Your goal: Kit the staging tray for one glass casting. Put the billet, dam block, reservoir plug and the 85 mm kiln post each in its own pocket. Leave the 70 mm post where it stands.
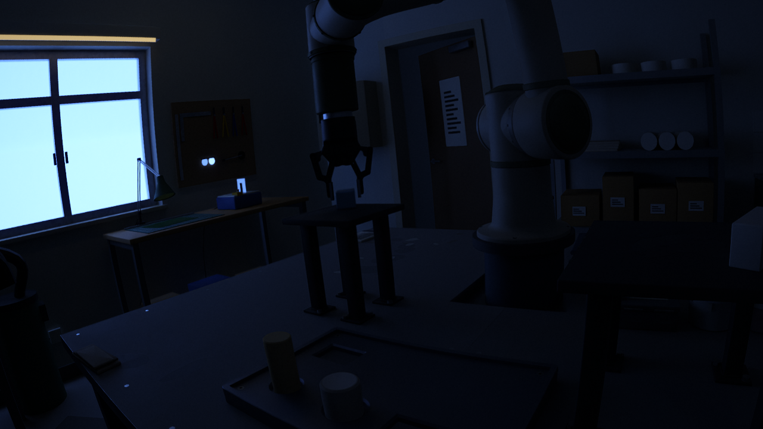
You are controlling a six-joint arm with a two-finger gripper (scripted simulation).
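A small pale block (345,198) sits on a dark raised stand (344,213) at the far side of the bench. My gripper (342,188) hangs open just above the block, its fingertips reaching down to either side of the block's top, and it holds nothing. Near the front edge of the bench lies the flat staging tray (395,384). A tall post (281,362) and a shorter, wider cylinder (341,396) stand upright at the tray's left end. The scene is very dark and the tray's pockets are hard to make out.
A second dark raised table (661,267) stands at the right with a pale box (747,240) on it. The arm's thick base column (525,176) rises between the two stands. A small flat object (97,357) lies near the bench's left edge.
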